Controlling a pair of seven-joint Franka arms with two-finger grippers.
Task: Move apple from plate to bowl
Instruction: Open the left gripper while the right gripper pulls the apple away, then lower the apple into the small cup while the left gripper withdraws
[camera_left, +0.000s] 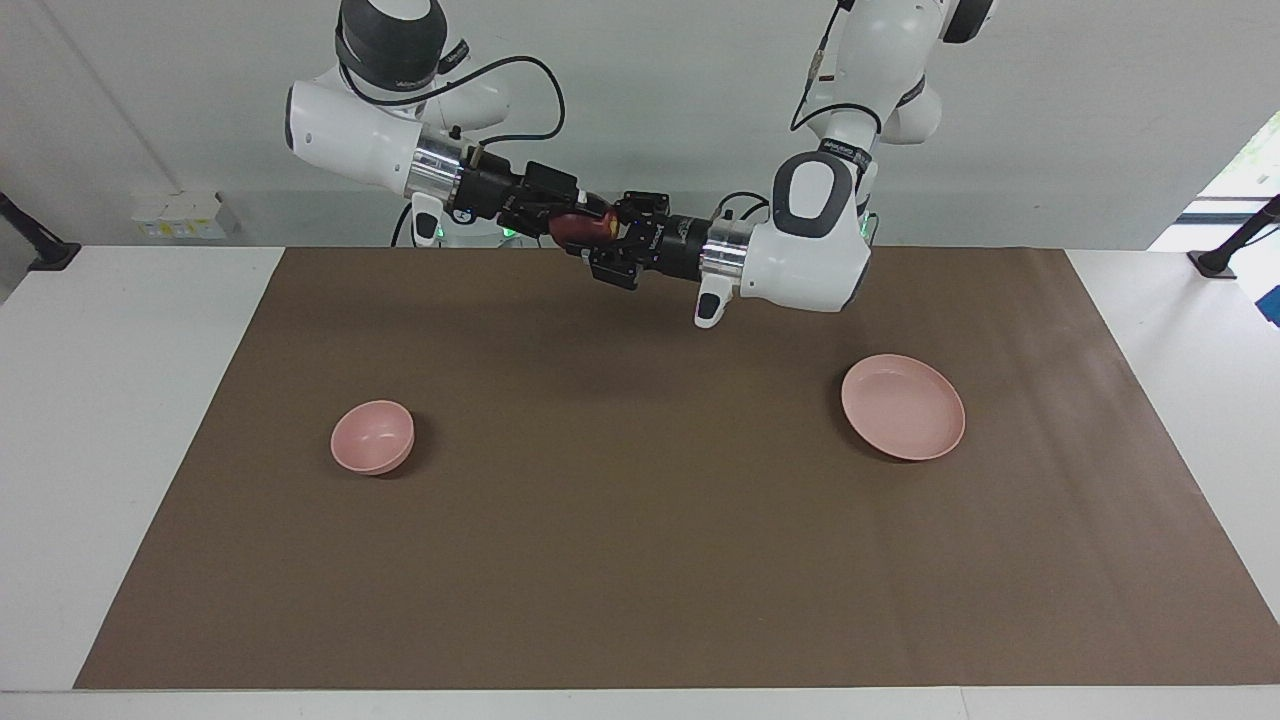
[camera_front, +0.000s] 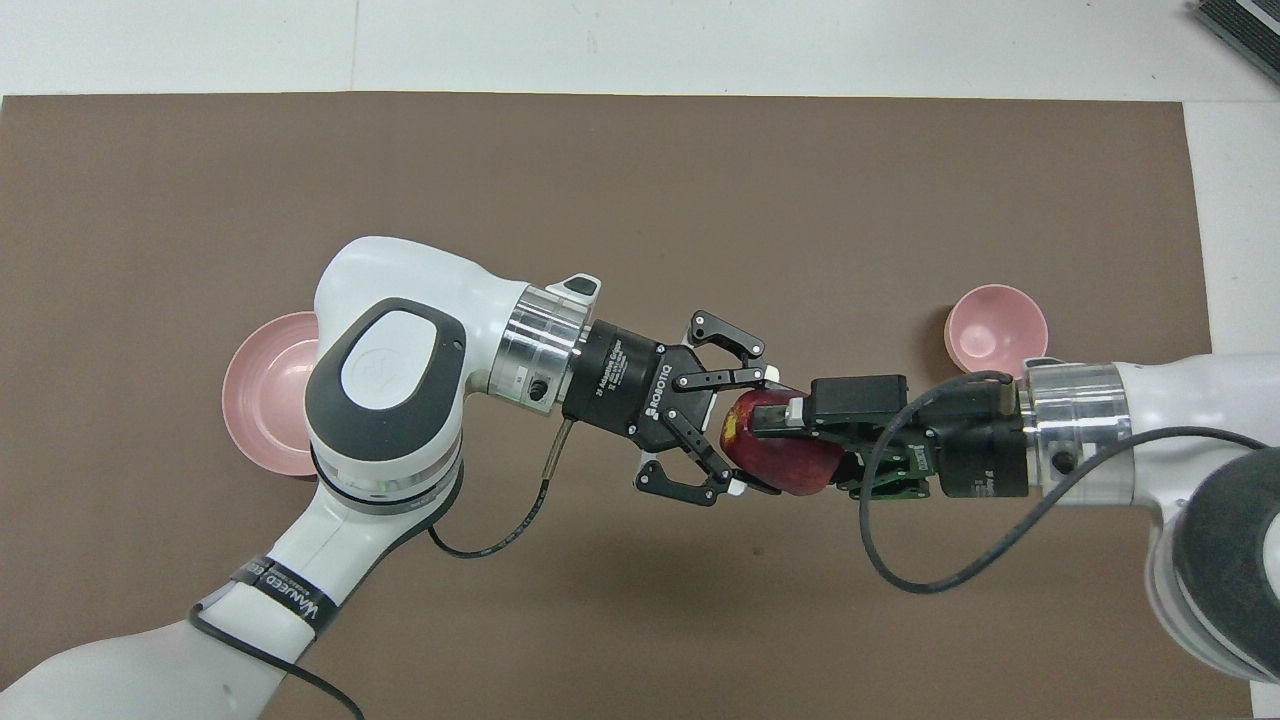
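Note:
The dark red apple (camera_left: 583, 226) (camera_front: 790, 465) hangs in the air over the middle of the mat, between the two arms. My left gripper (camera_left: 603, 238) (camera_front: 750, 430) has its fingertips against the apple's sides at the yellowish end, opening to let go of it. My right gripper (camera_left: 590, 216) (camera_front: 778, 428) is shut on the same apple from the other end, one finger across its top. The pink plate (camera_left: 903, 406) (camera_front: 262, 395) lies bare toward the left arm's end, partly covered by the left arm in the overhead view. The small pink bowl (camera_left: 372, 436) (camera_front: 996, 327) stands toward the right arm's end with nothing in it.
A brown mat (camera_left: 640, 560) covers most of the white table (camera_left: 110, 420). Cables loop from both wrists near the apple.

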